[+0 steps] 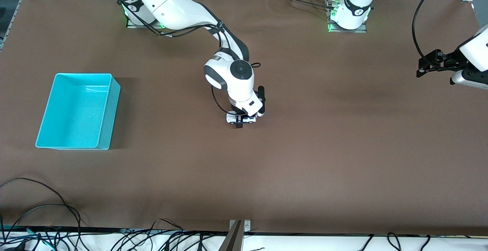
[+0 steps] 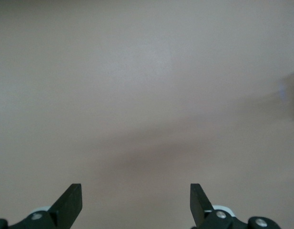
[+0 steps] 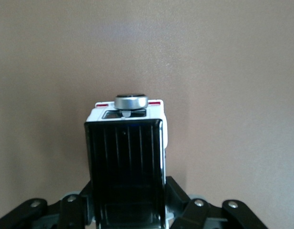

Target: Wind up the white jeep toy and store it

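Right arm reaches from its base out over the middle of the brown table [image 1: 305,159], wrist pointing straight down. Right gripper [image 1: 240,121] stands at the table surface with its fingers closed against the sides of the white jeep toy [image 1: 241,119], which sits at table centre, well apart from the cyan bin [image 1: 108,110] at the right arm's end. Left arm waits at its own end of the table; left gripper [image 1: 421,68] hangs over bare tabletop, fingers spread wide and holding nothing.

Right wrist view alone shows the toy's ribbed black roof [image 3: 125,171], its boxy white body and a round silver spare wheel [image 3: 131,101] at one end. Left wrist view shows only two black fingertips [image 2: 70,202] over plain matte surface.

Bin is a smooth-walled open rectangular tub.
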